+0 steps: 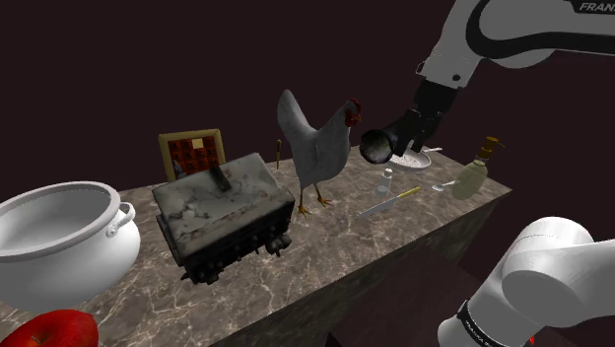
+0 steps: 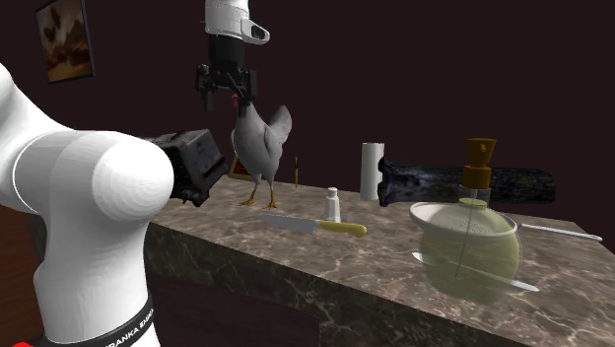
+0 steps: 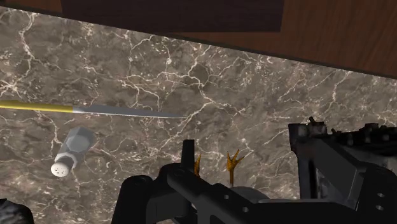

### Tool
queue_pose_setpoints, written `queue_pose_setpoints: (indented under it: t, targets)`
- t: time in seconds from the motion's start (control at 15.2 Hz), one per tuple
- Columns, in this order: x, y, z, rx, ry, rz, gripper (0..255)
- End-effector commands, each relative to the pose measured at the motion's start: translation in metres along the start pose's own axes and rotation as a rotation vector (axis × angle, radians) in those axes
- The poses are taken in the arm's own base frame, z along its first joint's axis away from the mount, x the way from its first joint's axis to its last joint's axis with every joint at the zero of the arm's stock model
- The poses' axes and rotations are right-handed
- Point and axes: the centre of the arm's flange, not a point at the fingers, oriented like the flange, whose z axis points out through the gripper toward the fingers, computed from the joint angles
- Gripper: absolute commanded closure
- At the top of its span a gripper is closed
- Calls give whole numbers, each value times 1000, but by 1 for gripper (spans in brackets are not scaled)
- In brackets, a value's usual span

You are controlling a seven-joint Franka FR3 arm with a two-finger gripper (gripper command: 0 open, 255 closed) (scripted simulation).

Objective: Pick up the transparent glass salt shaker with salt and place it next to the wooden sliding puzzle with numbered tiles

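The salt shaker (image 1: pixel 387 180) is a small clear bottle with a pale cap, standing upright on the marble counter (image 1: pixel 325 266) near a yellow-handled knife (image 1: pixel 389 202). It also stands by the knife in the second exterior view (image 2: pixel 333 205), and the wrist view looks down on the shaker (image 3: pixel 70 151) from above. The wooden puzzle (image 1: pixel 194 153) with red tiles leans at the counter's back, behind a dark mine cart. My gripper (image 2: pixel 225 96) hangs open high above the counter beside the chicken's head, holding nothing. In the shoulder view the gripper (image 1: pixel 382 148) hovers above the shaker.
A chicken figure (image 1: pixel 315 148) stands between shaker and mine cart. A white bowl (image 1: pixel 59 242) and a red apple (image 1: pixel 54 330) sit at the shoulder view's left. A soap bottle (image 1: pixel 471 175) and a white dish (image 1: pixel 422 158) are at the right. A white cylinder (image 2: pixel 372 172) stands behind the shaker.
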Motion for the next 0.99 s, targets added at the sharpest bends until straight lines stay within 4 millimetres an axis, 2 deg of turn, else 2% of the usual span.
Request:
queue_pose_setpoints:
  t: [0.0, 0.92]
  targets:
    - [0, 0, 0, 0, 0, 0, 0]
    - [40, 141, 99, -29, 112, 63, 0]
